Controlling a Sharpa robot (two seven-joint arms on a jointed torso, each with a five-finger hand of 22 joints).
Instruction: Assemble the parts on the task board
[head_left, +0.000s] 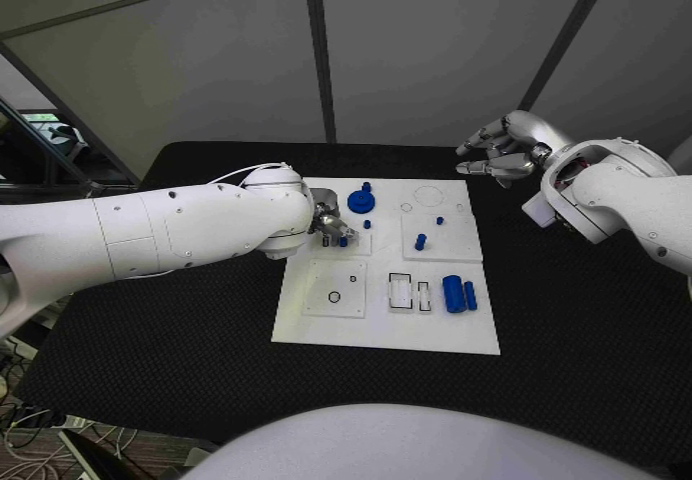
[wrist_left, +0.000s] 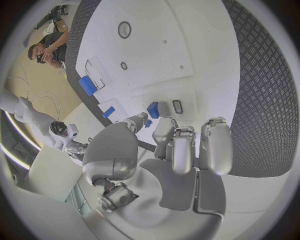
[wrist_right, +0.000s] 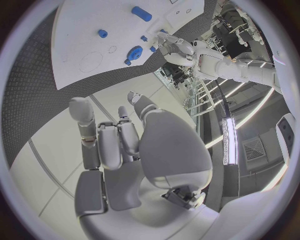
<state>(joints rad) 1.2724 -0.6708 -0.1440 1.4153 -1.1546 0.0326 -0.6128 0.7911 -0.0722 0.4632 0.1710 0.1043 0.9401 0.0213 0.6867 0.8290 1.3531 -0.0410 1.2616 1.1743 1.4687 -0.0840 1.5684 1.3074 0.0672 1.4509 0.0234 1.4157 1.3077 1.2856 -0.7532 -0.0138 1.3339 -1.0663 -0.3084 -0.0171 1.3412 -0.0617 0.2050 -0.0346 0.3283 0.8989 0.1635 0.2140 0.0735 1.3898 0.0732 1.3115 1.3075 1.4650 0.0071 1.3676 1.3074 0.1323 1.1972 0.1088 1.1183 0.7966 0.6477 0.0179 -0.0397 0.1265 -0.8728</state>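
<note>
The white task board (head_left: 387, 330) lies mid-table. My left hand (head_left: 329, 222) hovers over its back-left plate, and its thumb and a finger are closed, holding nothing, above a small blue part (wrist_left: 153, 110) on the board. A blue round part (head_left: 361, 200) stands just behind that hand. A small blue peg (head_left: 420, 241) stands on the back-right plate, and two blue cylinders (head_left: 460, 294) lie side by side at the front right. My right hand (head_left: 502, 150) is raised beyond the board's back-right corner, fingers (wrist_right: 109, 145) apart, holding nothing.
Empty slots (head_left: 410, 293) and an oval hole (head_left: 335, 297) mark the board's front plates. A large circle outline (head_left: 428, 197) sits at the back right. The black table (head_left: 159, 340) surrounds the board, with its back edge near my right hand.
</note>
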